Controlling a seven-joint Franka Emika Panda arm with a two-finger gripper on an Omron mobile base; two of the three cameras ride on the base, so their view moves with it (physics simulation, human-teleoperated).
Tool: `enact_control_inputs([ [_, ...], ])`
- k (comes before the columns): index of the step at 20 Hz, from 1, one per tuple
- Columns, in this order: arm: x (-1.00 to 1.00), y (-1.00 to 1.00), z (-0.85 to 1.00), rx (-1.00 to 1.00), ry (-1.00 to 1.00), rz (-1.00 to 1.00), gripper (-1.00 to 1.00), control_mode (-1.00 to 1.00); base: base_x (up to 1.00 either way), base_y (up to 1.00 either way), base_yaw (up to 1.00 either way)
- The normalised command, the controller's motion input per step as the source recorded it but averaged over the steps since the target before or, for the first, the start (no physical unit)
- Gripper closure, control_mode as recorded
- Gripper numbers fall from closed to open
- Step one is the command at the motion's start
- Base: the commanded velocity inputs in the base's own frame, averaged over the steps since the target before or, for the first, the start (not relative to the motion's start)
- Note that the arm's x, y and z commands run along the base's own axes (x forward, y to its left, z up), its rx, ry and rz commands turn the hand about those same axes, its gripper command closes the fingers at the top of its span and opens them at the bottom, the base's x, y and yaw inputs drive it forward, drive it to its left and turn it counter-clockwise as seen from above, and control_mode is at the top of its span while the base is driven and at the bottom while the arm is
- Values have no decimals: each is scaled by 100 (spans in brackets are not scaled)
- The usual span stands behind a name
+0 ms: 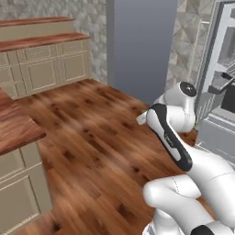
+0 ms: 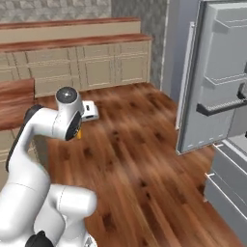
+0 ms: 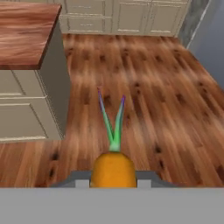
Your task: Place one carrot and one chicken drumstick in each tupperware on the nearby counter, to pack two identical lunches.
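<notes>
Now the end effector (image 3: 113,183) grips a carrot (image 3: 113,168) at bottom centre. Swinging toward the upper-left table (image 3: 26,35), it might slip loose.

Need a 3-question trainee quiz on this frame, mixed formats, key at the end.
1. True or false: the gripper is shut on the carrot.
2. In the hand view, the carrot's green stalks point toward: A) the wood floor B) a sink C) a stove.
3. Fill in: in the right base view, the fridge door stands ____.

Key: 1 true. 2 A. 3 open.
</notes>
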Motion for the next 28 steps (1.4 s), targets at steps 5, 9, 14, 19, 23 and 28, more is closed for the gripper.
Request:
enact_control_inputs([
  [5,0,0,0,0,0,0,100,100,-10,92,24],
  [9,0,0,0,0,0,0,100,100,24,100,8],
  [14,0,0,0,0,0,0,100,100,21,100,1],
  [19,0,0,0,0,0,0,100,100,-17,100,8],
  [23,0,0,0,0,0,0,100,100,-65,100,13],
  [28,0,0,0,0,0,0,100,100,-48,100,12],
])
